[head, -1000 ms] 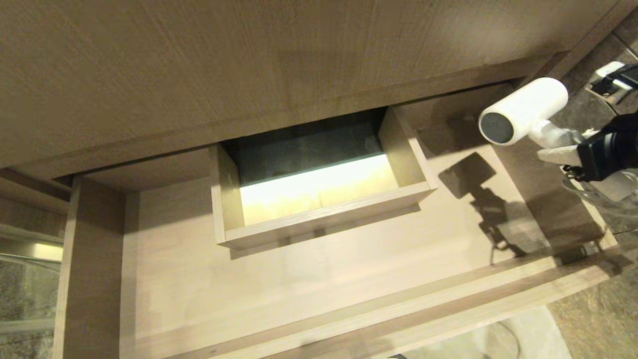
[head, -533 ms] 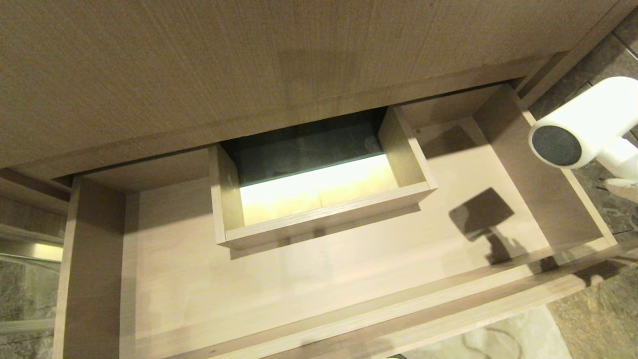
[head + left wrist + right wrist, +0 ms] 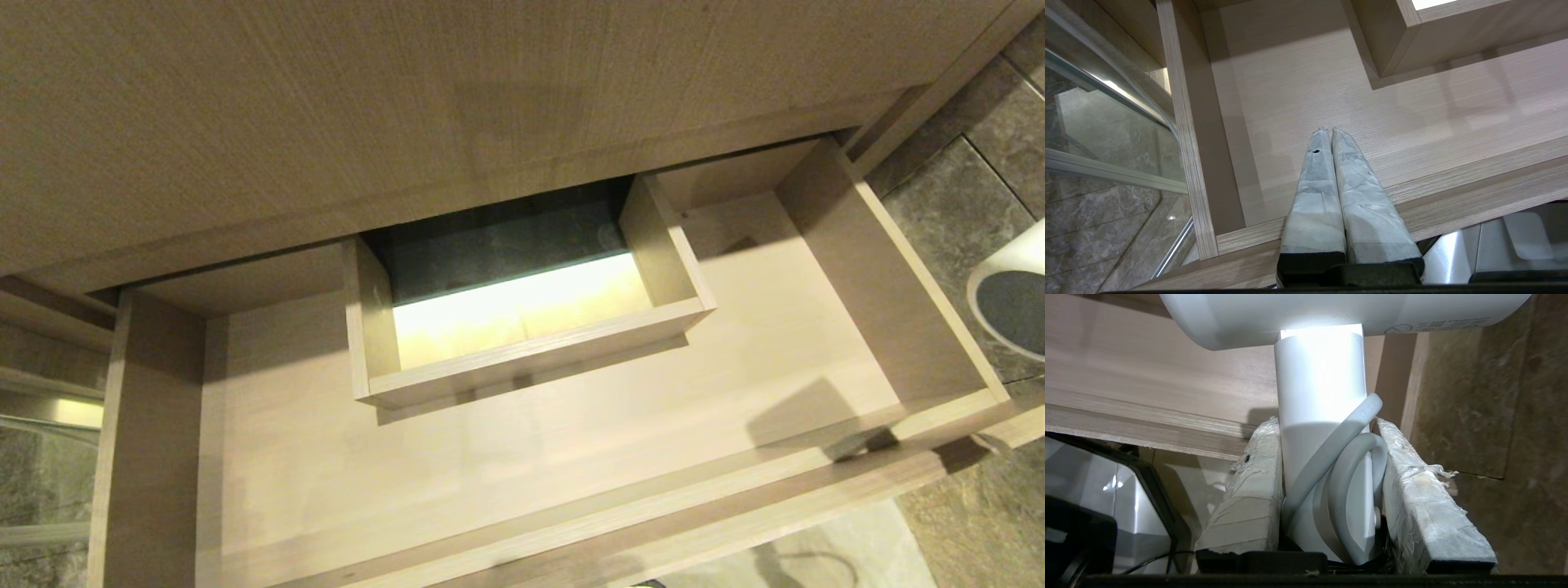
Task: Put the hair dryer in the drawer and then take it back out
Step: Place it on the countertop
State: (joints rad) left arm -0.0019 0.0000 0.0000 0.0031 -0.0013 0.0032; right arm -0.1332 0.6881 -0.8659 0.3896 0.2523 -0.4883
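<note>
A warm, yellowish cast is seen over the wide light wood-grain drawer [image 3: 522,457] in the head view; its boxed rectangular cut-out [image 3: 514,314] is blown out to a pale glare at the bottom, while its upper part is left dark; soft-edged shadows are thrown across the drawer floor near the right front corner and under the fixed panel. In the right wrist view the white plastic hair dryer [image 3: 1318,371] is overexposed on its handle, with detail lost in a bright patch; the stone floor [image 3: 1494,416] beside it is dim and slightly smeared. The left wrist view is evenly lit and sharp; glints are caught on the glass edge [image 3: 1106,85].
</note>
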